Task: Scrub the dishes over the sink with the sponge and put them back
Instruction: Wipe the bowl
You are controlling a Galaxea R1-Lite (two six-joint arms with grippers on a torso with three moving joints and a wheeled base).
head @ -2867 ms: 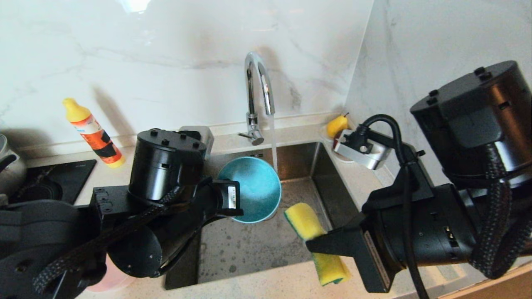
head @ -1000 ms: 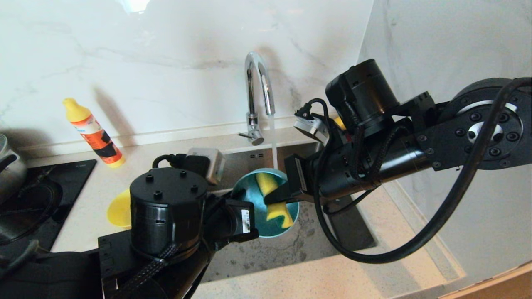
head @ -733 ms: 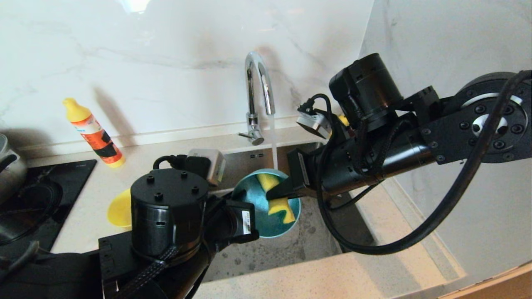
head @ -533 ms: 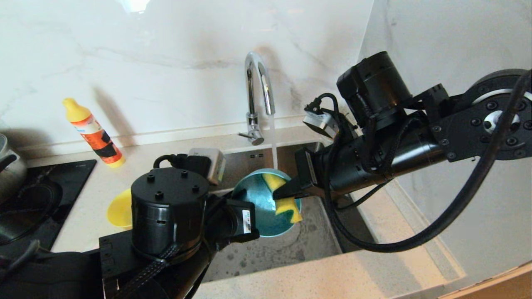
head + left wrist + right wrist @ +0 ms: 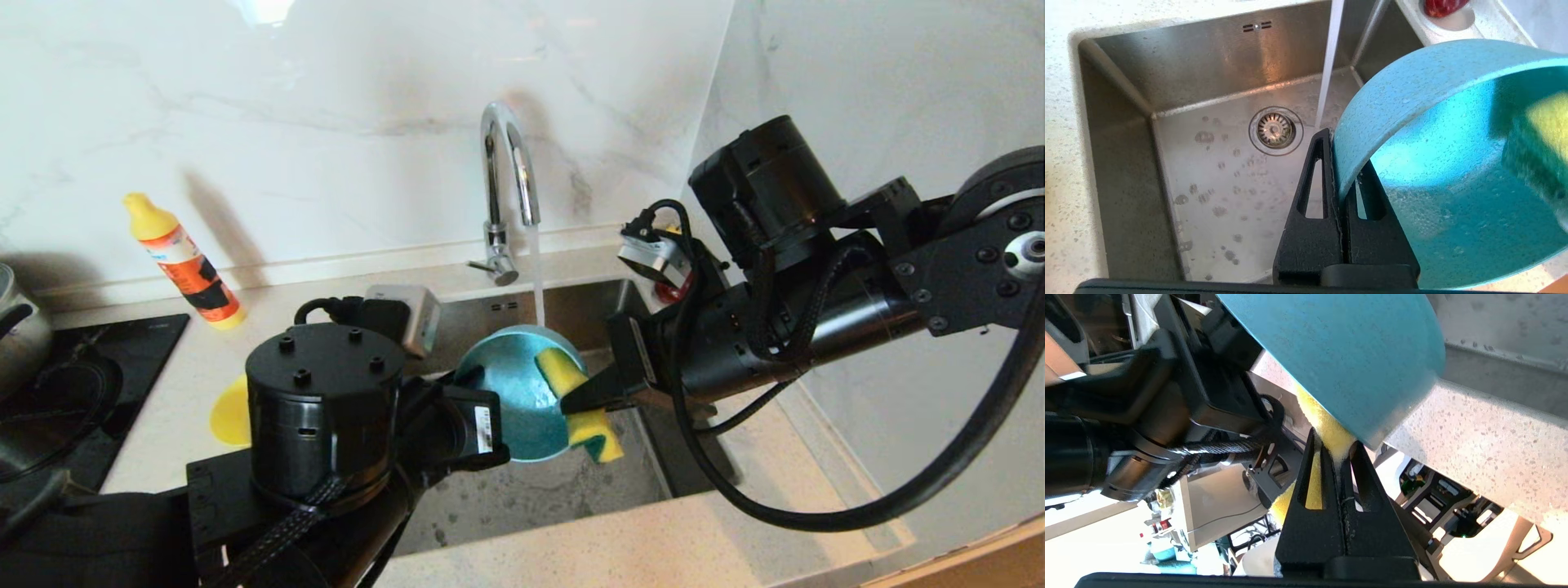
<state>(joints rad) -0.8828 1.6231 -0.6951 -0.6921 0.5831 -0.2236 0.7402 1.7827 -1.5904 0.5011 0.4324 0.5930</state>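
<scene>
L gripper (image 5: 1340, 163) clamps blue bowl (image 5: 510, 392) rim, bowl on edge, opening facing R gripper (image 5: 571, 402), which pinches sponge (image 5: 581, 404), long axis diagonal across the rim, over sink (image 5: 522, 490).

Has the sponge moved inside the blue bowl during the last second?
Yes. The sponge, held by the right gripper, slid from the blue bowl middle to its right rim, away from the faucet toward the sink's near edge.

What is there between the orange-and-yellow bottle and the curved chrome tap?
In the head view, only bare pale counter and marble wall lie between the bottle and the tap.
</scene>
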